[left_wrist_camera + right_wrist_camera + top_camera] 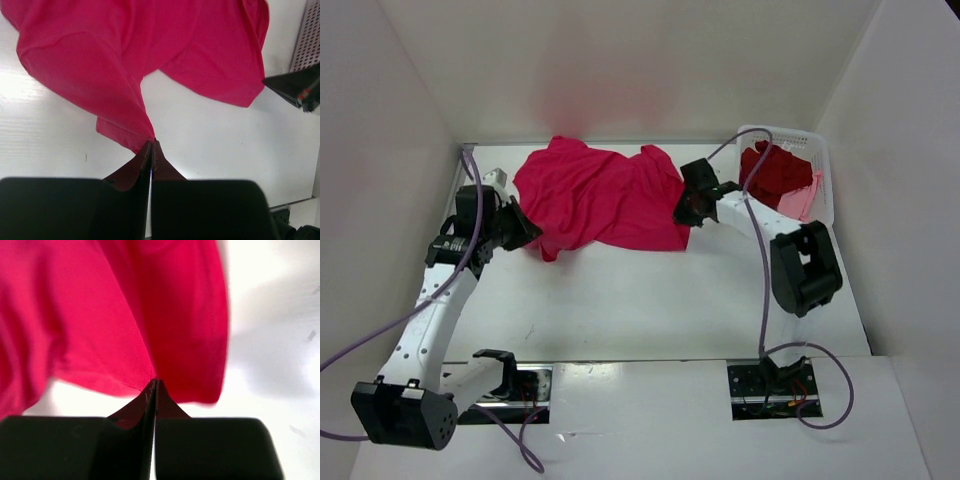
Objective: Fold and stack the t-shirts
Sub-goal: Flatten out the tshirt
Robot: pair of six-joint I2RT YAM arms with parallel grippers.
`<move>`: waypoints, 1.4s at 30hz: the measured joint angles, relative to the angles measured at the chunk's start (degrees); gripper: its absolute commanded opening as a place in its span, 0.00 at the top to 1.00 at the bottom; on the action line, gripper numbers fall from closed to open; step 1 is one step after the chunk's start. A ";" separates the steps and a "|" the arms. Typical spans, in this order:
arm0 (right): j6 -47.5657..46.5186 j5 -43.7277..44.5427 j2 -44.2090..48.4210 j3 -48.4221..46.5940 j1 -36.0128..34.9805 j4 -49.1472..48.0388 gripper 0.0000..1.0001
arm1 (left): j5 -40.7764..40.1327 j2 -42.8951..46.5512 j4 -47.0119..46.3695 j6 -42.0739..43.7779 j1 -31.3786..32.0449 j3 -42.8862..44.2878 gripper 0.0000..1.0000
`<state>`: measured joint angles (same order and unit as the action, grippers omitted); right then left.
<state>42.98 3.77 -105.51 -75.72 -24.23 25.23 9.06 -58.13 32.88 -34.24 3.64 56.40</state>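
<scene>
- Bright, even light is filling the top view, tinting the back wall [590,95] pink.
- Glare is whitening the desk [20,85] in the left wrist view.
- Blur is smearing the crimson t-shirt [100,315] in the right wrist view.

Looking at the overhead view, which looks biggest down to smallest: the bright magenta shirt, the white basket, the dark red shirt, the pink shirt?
1. magenta shirt, spread out
2. white basket
3. dark red shirt, bunched inside the basket
4. pink shirt, mostly hidden, so judged only by the part showing
</scene>
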 measured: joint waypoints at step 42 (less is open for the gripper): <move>-9.81 4.87 -9.09 -61.64 1.75 20.02 1.00 | -6.43 -41.16 7.15 3.89 -12.76 66.16 1.00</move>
<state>33.17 8.64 -114.61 -137.36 -22.48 45.25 2.63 -99.29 40.03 -30.35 -9.13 122.56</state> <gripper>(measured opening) 0.003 0.008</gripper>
